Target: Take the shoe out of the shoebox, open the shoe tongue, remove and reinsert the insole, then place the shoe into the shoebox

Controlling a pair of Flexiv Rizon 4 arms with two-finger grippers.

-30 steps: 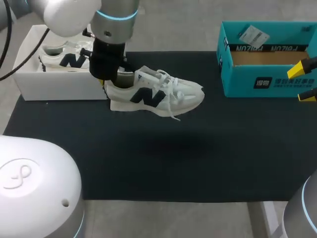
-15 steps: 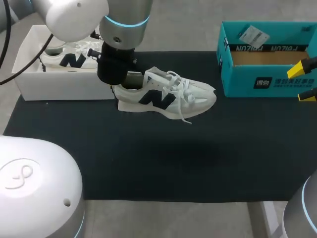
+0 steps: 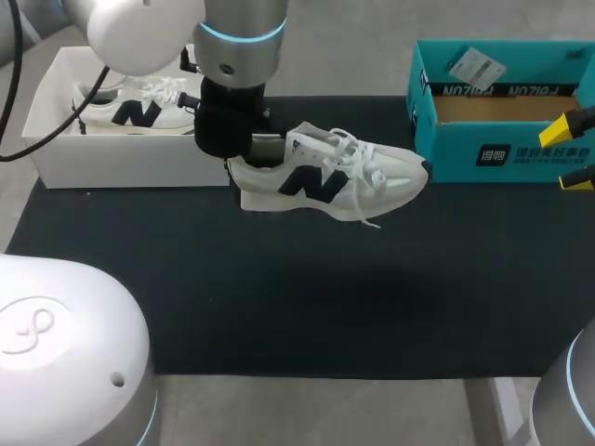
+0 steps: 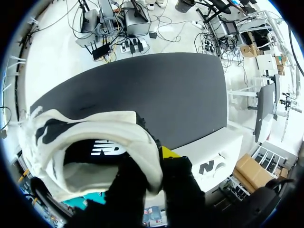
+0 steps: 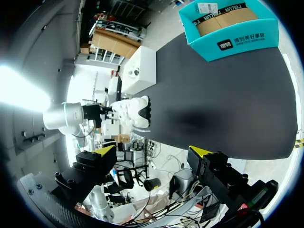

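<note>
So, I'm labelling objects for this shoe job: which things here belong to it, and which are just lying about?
Part of the job: shoe, held at the heel by the left gripper; white shoebox.

Lying about: second shoe inside the white shoebox; teal box; black mat.

The shoe (image 3: 325,181) is hanging over the middle of the mat (image 3: 279,307), with its toe pointing right. The left gripper (image 4: 154,167) is clamping its heel, one finger inside and one outside. The shoebox (image 3: 56,153) is sitting at the rear left, with a second shoe (image 3: 130,107) lying in it. The second box (image 3: 521,149) is standing at the rear right, near the toe, with the right gripper (image 3: 569,154) hanging before it
</note>
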